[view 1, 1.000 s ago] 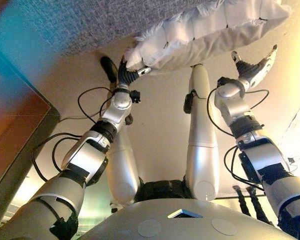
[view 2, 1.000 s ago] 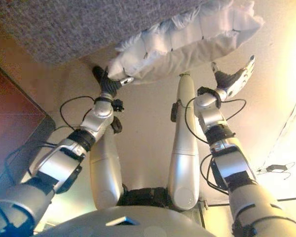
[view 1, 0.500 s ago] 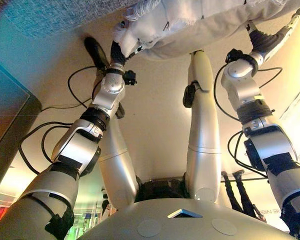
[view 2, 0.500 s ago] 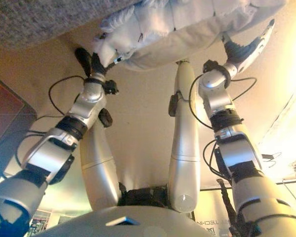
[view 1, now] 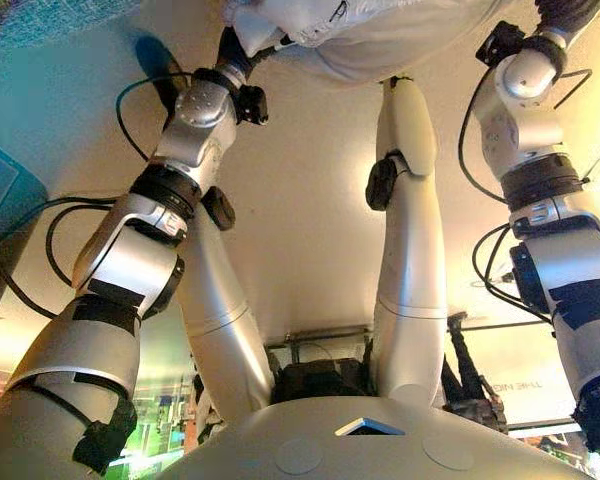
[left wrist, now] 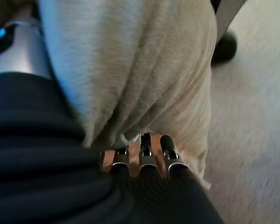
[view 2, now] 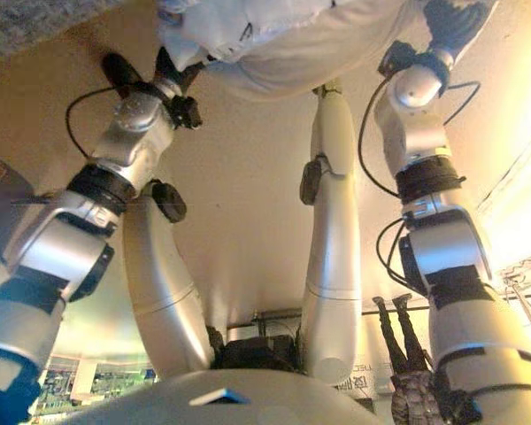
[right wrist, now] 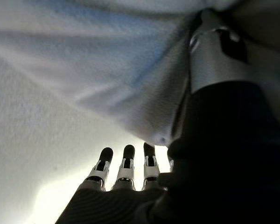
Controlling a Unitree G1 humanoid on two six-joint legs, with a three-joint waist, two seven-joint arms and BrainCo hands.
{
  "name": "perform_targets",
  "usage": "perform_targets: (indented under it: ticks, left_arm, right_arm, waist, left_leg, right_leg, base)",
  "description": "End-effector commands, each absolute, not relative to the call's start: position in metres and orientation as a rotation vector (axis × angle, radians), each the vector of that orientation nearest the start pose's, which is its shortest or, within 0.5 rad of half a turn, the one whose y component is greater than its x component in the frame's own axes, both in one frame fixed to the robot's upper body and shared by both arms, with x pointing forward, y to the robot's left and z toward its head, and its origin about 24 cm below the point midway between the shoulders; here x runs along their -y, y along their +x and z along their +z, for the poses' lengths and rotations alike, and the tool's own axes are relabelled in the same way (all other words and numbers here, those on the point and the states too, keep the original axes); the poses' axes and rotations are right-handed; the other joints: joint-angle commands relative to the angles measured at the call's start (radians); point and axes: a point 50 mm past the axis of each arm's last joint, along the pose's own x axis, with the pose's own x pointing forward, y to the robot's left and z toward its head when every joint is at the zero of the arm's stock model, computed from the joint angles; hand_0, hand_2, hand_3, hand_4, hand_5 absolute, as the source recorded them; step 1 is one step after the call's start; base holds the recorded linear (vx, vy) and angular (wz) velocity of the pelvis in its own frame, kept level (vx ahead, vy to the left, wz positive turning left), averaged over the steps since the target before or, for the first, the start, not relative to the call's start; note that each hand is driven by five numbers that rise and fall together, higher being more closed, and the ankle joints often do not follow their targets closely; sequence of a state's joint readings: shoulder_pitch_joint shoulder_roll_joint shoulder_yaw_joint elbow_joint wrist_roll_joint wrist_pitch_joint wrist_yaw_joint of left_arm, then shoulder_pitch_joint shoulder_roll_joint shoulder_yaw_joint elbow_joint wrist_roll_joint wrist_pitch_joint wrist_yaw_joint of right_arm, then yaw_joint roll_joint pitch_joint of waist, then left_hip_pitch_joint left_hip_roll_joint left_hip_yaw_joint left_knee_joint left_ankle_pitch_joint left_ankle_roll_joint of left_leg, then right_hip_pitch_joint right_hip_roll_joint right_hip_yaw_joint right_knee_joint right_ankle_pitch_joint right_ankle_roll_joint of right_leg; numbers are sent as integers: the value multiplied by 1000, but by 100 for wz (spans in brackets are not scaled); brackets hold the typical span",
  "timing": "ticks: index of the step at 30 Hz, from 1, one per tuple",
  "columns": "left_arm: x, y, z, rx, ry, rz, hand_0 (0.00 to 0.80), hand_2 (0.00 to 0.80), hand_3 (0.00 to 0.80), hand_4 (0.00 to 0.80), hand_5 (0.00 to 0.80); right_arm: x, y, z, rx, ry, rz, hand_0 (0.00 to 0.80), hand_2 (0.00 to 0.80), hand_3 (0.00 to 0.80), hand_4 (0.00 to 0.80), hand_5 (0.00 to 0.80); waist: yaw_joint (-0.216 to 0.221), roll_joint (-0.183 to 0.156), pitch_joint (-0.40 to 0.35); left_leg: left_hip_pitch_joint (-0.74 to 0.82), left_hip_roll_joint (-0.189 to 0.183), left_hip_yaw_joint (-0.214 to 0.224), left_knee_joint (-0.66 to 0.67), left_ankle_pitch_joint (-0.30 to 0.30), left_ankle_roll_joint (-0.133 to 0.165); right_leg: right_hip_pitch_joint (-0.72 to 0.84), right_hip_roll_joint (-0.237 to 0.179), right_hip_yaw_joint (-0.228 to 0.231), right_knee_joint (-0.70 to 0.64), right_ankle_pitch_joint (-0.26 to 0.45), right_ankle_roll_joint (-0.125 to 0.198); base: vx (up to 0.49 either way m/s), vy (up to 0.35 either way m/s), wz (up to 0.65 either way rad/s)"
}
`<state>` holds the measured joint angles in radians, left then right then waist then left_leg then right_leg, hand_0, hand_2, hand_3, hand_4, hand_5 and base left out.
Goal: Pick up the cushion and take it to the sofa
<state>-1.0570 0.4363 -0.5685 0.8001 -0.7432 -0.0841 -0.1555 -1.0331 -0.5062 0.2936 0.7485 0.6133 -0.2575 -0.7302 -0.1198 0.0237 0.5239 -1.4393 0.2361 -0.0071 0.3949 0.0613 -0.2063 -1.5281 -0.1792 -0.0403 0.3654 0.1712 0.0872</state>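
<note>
Left eye view: cushion [view 1: 365,35], pale cream with a white ruffled edge, is at the far edge of view, off the beige floor [view 1: 300,240]. Left hand [left wrist: 142,156] has its fingers straight against the fabric. Right hand [right wrist: 126,168] lies underneath, fingers straight. Grey sofa [view 2: 26,22] edge far left.

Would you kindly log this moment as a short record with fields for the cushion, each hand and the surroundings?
cushion: pale cushion, held up between both hands at the top of the eye views
left hand: left hand, fingers open, cushion's corner between thumb and fingers
right hand: right hand, fingers straight, cushion lying against the thumb side
surroundings: beige floor; grey fabric edge, probably the sofa
</note>
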Motion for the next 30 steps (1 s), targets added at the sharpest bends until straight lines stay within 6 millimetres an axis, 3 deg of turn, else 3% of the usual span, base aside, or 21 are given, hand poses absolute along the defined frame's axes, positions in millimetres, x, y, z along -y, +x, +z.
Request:
perform_targets:
  ticks: [1,7,8,9,10,11,19,26,30]
  left_arm:
    - [-67,389,196,131,106,-758,0,0,0,0,0]
    - [-45,382,216,194,59,-842,0,0,0,0,0]
    - [-44,381,218,205,55,-844,282,282,282,282,282]
    - [-43,380,219,219,48,-843,646,646,646,646,646]
    - [-43,378,220,235,37,-846,800,800,800,800,800]
    - [-43,377,221,250,29,-847,800,800,800,800,800]
    - [-52,368,221,359,-78,-805,800,800,800,800,800]
    - [-77,357,182,356,-117,-721,800,800,800,800,800]
    - [-95,348,159,374,-178,-603,800,800,800,800,800]
  right_arm:
    - [169,382,303,718,206,-275,0,0,0,0,0]
    - [124,377,312,752,162,201,0,0,0,0,0]
    - [118,375,311,745,160,279,0,0,0,0,0]
    - [112,372,310,749,152,348,223,223,223,223,223]
    - [108,370,309,750,148,406,728,728,728,728,728]
    - [107,367,308,756,144,446,800,800,800,800,800]
    - [110,354,298,819,119,549,800,800,800,800,800]
    - [130,344,259,782,94,506,800,800,800,800,800]
    - [131,334,233,755,64,496,800,800,800,800,800]
  waist:
    - [6,-47,-4]
    - [2,-56,-4]
    - [3,-57,-4]
    - [4,-59,-4]
    - [4,-60,-4]
    - [5,-62,-4]
    - [16,-59,-4]
    - [32,-58,-4]
    - [41,-60,-4]
  left_leg:
    - [-63,9,-57,9,23,37]
    - [-73,7,-64,-10,34,33]
    - [-73,5,-66,-11,36,32]
    - [-73,3,-67,-12,39,29]
    - [-71,0,-70,-13,42,27]
    - [-70,-1,-73,-12,43,26]
    - [-41,-2,-88,-26,64,9]
    - [106,6,-82,-70,100,-4]
    - [226,17,-82,-91,115,-9]
  right_leg:
    - [9,-28,1,24,-8,86]
    - [-5,-29,1,4,-2,88]
    - [-5,-30,0,3,-2,88]
    - [-3,-30,-1,1,-1,90]
    - [-1,-30,-1,-1,0,90]
    - [0,-31,-2,-1,0,91]
    - [37,-38,5,-19,-4,100]
    - [199,-44,-1,-54,-12,101]
    - [315,-42,-6,-59,-21,97]
  base:
    - [0,0,0]
    - [0,0,0]
    - [0,0,0]
    - [0,0,0]
    - [0,0,0]
    - [0,0,0]
    - [-39,29,1]
    - [-58,52,3]
    - [-69,129,-1]
